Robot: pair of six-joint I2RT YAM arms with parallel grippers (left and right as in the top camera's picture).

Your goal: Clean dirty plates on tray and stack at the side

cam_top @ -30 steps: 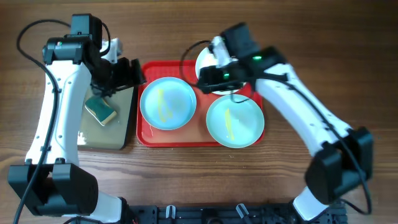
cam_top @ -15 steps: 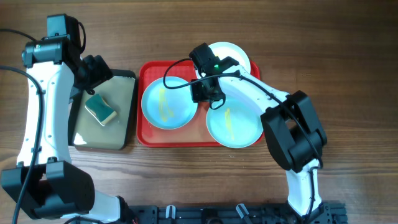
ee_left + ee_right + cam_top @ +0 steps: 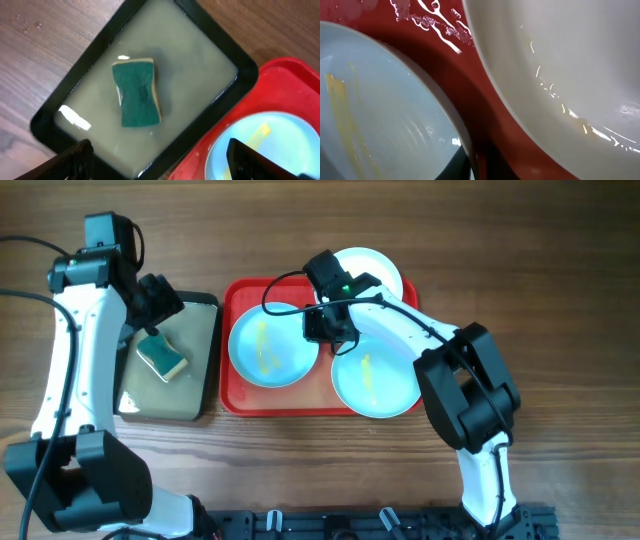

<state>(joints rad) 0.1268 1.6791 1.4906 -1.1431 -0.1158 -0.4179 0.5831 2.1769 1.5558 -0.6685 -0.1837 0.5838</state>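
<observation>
Right tool [image 3: 325, 328] at rim of pale blue round plate [image 3: 270, 346], grip unclear; left tool [image 3: 167, 157] wide, empty. Risk: rim slips, striking white round plate [image 3: 375, 265].

Left arm [image 3: 62, 380]: smooth, rounded white moulded links with black joint housings [image 3: 90, 480] between them, the bulkiest at 7 o'clock of the overhead view. Right arm [image 3: 400, 330]: same build, white shells, with a fat black joint block [image 3: 468, 392] at 4 o'clock. Green LED [image 3: 347, 281] lit on its black wrist module. Thin black cables [image 3: 266, 300]: one arcs off the right wrist, others trail off the left arm toward 10 o'clock. Left fingers [image 3: 75, 159]: matt black, blunt tips, at 7 and 5 o'clock in the wrist view. Black base rail [image 3: 300, 525] at 6 o'clock.
</observation>
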